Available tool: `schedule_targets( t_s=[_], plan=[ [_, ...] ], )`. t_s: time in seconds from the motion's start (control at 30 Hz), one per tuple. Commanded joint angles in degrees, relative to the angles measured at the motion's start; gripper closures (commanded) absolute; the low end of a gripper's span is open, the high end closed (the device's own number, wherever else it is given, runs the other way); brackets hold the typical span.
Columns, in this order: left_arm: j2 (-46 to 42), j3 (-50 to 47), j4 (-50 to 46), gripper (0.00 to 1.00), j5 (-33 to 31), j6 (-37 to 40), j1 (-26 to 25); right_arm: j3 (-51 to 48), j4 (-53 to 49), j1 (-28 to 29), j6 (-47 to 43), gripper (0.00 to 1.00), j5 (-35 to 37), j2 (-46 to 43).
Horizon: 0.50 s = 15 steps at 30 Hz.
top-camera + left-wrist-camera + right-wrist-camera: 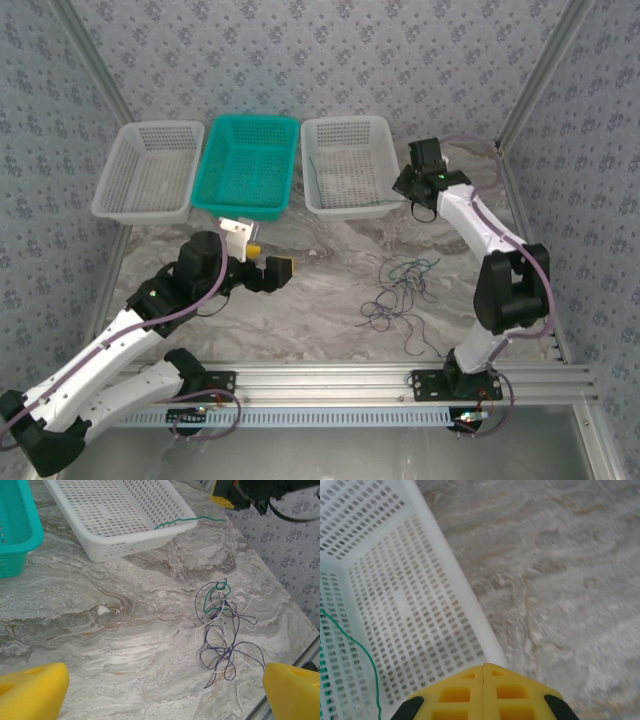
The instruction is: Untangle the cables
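Observation:
The cables lie as a loose tangle (400,290) on the marble table right of centre. In the left wrist view the tangle (225,635) shows dark purple loops, a green knot (218,586) at its far end and pale strands. One separate green wire (185,521) hangs over the near rim of the right white basket (125,542) and runs along that basket's floor (355,645). My left gripper (165,680) is open and empty, hovering left of the tangle, its yellow fingers (35,690) far apart. My right gripper (484,667) is shut above the basket's corner, with nothing visible between its pads.
Three baskets line the back: white (148,170), teal (248,165) and white (347,165). The right arm (500,260) stands just right of the tangle. An aluminium rail (400,375) marks the table's near edge. Bare marble (320,300) lies between the left gripper and the tangle.

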Motion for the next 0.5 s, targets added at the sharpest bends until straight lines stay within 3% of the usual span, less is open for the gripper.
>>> schedule_targets(
  t_s=[0.0, 0.1, 0.23, 0.33, 0.47],
  plan=[
    [-0.4, 0.2, 1.5, 0.01, -0.8, -0.8, -0.2, 6.3, -4.8, 0.0, -6.6, 1.0, -1.2, 6.9],
    [-0.7, -0.2, 1.7, 0.01, -0.8, -1.6, -0.3, 11.5, -7.1, 0.8, -8.6, 1.0, -1.5, 10.8],
    [-1.3, -1.5, 2.6, 0.01, 0.4, -2.0, -0.3, 15.3, -11.8, 1.7, -11.4, 0.83, -1.5, 7.8],
    [-1.0, -3.0, 5.3, 0.01, 2.9, -1.8, -0.2, 11.1, -11.6, 1.7, -10.5, 0.75, -2.4, -0.8],
    [1.1, -5.2, 11.9, 0.01, 6.3, -3.7, -0.4, -2.7, -9.4, 2.1, -6.4, 0.62, -2.1, -17.0]
  ],
)
